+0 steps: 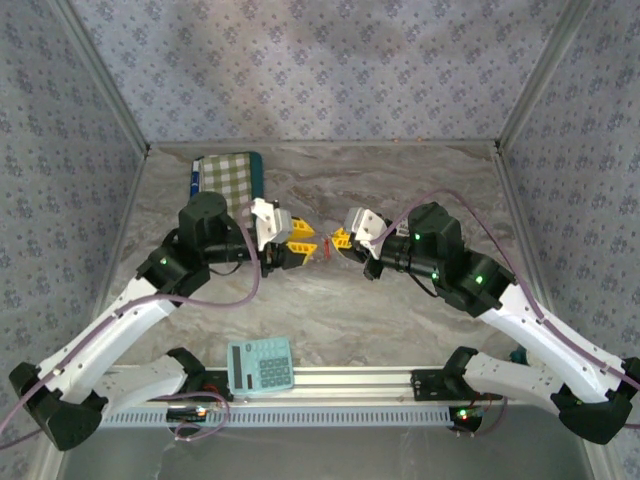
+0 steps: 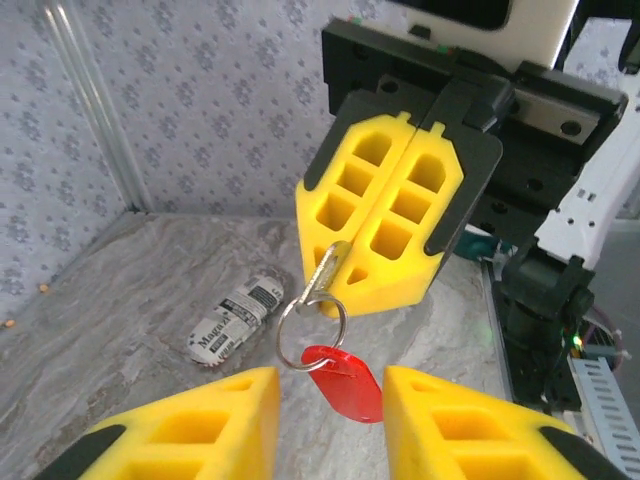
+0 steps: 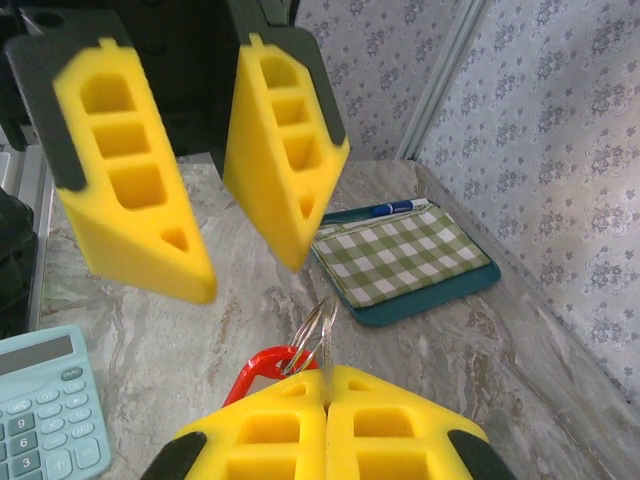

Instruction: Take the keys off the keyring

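Separation is in hand: the right pincer [image 2: 372, 285] clamps the key [image 2: 328, 268], ring [image 2: 310, 328] and red tag [image 2: 345, 382] dangling below its tips, while the left pincer [image 3: 240, 260], released, faces them and probably must grip the ring and pull away.

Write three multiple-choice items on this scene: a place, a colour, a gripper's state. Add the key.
1. Where does the calculator lie?
A. at the table's near edge
B. on the checked pouch
C. in a gripper

2. What colour is the tag on the keyring?
A. blue
B. red
C. green

3. How is the right gripper?
A. wide open
B. shut on the calculator
C. shut on a key

Key: A, it lies by the near edge; B, the tag is red; C, it pinches the key.
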Motion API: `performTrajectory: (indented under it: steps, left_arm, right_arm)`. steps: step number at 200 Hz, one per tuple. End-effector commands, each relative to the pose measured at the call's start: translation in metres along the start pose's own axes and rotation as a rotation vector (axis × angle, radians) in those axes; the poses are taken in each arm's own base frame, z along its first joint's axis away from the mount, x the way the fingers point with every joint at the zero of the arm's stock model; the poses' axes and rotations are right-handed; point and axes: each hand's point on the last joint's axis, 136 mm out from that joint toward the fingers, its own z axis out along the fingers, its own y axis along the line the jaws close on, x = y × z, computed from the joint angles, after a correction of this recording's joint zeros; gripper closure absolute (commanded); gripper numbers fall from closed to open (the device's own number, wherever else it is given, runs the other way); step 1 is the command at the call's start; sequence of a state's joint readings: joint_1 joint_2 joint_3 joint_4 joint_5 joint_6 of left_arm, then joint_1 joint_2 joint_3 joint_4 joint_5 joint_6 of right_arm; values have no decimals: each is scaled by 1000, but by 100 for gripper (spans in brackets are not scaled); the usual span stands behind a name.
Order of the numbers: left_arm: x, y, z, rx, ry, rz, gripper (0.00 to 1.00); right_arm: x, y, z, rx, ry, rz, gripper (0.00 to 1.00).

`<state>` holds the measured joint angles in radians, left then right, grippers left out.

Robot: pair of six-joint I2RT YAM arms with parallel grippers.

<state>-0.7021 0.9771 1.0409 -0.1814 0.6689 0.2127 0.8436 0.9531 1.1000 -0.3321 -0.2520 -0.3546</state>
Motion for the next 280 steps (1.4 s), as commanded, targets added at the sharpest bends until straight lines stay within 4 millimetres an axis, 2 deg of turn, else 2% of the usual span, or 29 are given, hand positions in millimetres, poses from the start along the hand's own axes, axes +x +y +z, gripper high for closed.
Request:
performTrajectory:
  steps: [1, 27, 89, 107, 145, 157, 160, 197, 235, 280]
  left_arm:
    - [-10, 7, -4, -43, -47, 4, 58]
    - [-12, 7, 0, -15, -50, -5, 49]
    - [-19, 11, 8, 68, -73, -53, 48]
    - [-19, 14, 6, 49, -91, -58, 47]
    - [-8, 22, 11, -40, -160, -63, 37]
    - [-3, 23, 15, -73, -186, -33, 32]
    - [-3, 23, 15, -77, -191, -26, 32]
    - [0, 21, 28, -91, -208, 38, 30]
    - [-5, 34, 32, -151, -237, 65, 29]
    - [-15, 34, 41, -118, -250, 91, 29]
  right_arm:
    - [-13, 1, -8, -4, -55, 8, 100]
    - [-16, 3, -8, -18, -69, 14, 100]
    - [-20, 7, -9, -38, -80, 18, 100]
    - [-21, -1, -9, 0, -77, 33, 100]
    - [-19, -18, -2, 70, -14, 95, 100]
    - [-10, -18, 3, 73, 26, 118, 100]
    - [-22, -21, 0, 83, 3, 117, 100]
    - [-25, -21, 1, 73, -1, 146, 100]
    - [-26, -17, 3, 54, -1, 157, 100]
    - [-28, -12, 1, 35, -12, 163, 100]
